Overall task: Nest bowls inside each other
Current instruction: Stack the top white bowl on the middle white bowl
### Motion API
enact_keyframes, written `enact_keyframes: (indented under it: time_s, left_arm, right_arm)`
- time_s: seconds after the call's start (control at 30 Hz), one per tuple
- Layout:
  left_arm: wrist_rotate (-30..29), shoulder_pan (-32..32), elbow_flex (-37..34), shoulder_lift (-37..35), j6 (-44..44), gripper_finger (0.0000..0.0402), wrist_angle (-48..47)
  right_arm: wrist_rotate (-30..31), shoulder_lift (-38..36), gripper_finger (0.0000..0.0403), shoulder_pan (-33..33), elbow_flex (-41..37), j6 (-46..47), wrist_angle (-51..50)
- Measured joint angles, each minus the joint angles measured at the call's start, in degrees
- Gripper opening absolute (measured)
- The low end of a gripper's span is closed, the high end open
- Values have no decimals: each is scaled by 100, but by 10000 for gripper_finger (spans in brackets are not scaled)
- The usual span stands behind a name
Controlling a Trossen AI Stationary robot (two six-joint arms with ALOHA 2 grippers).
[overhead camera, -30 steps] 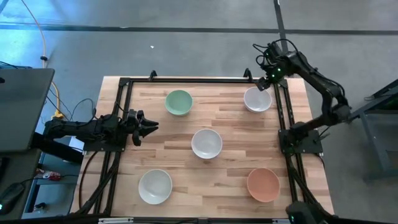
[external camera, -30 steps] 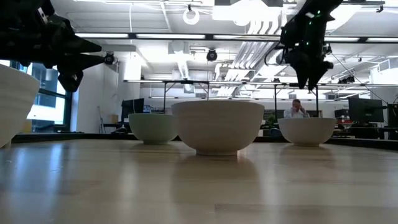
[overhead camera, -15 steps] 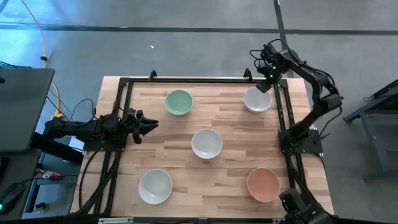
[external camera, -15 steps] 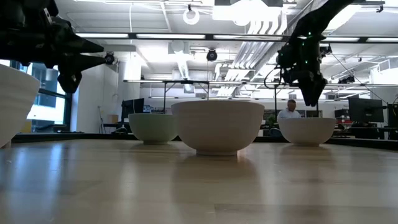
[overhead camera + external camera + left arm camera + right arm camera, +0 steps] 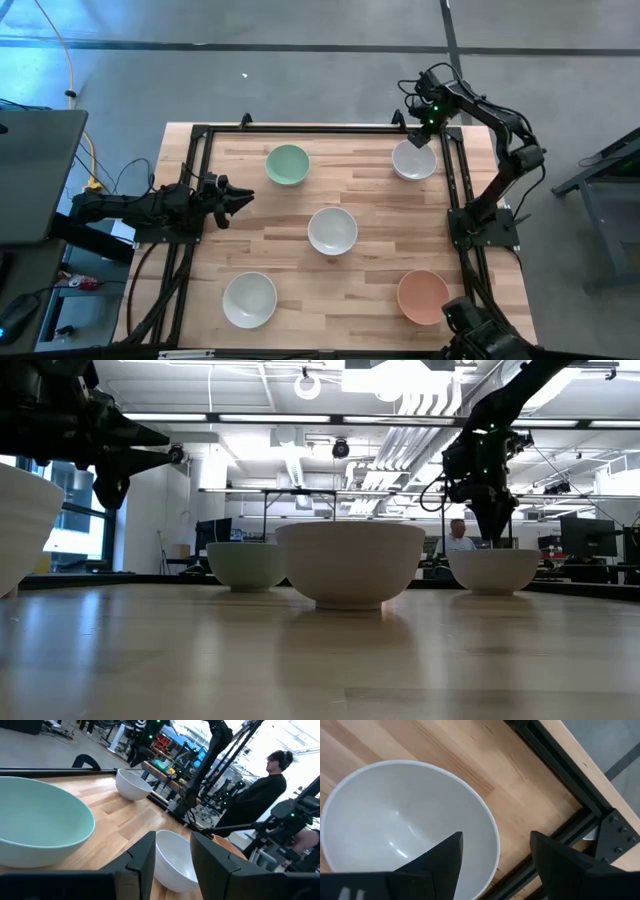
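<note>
Five bowls rest upright on their bases on the wooden table. The pale green bowl (image 5: 288,165) is far left, one white bowl (image 5: 413,160) far right, another white bowl (image 5: 332,230) in the centre, a third white bowl (image 5: 249,300) near left, and the salmon-orange bowl (image 5: 423,296) near right. My right gripper (image 5: 420,139) is open just above the far-right white bowl's far rim (image 5: 492,827), one finger over the inside and one over the outside. My left gripper (image 5: 237,197) is open, raised at the table's left side, and points toward the centre.
A black metal frame (image 5: 452,170) runs along the table's edges, close beside the far-right bowl. In the left wrist view the green bowl (image 5: 40,825) and the centre bowl (image 5: 172,857) lie ahead of the left fingers. A person (image 5: 260,795) sits beyond the table.
My right gripper has come down and a little toward the table's left, over the far-right white bowl's far rim, and its arm has folded closer to the table. The bowls have stayed where they were.
</note>
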Motion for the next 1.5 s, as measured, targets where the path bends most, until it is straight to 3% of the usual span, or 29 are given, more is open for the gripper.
enact_keyframes:
  time_s: [0.47, 0.73, 0.87, 1.5]
  left_arm:
    - [-94, 0, 0, 0, 0, 113, 4]
    - [-92, 2, 0, 0, 2, 113, 4]
    - [-92, 0, 0, 0, 2, 113, 4]
    - [-73, 2, 0, 0, -103, 113, 4]
  right_arm:
    - [-2, 286, 218, 25, -7, 353, 1]
    - [-2, 287, 127, 136, -9, 461, 63]
    - [-3, 287, 102, 205, -11, 451, 111]
    - [-935, 285, 122, -427, -588, 310, 479]
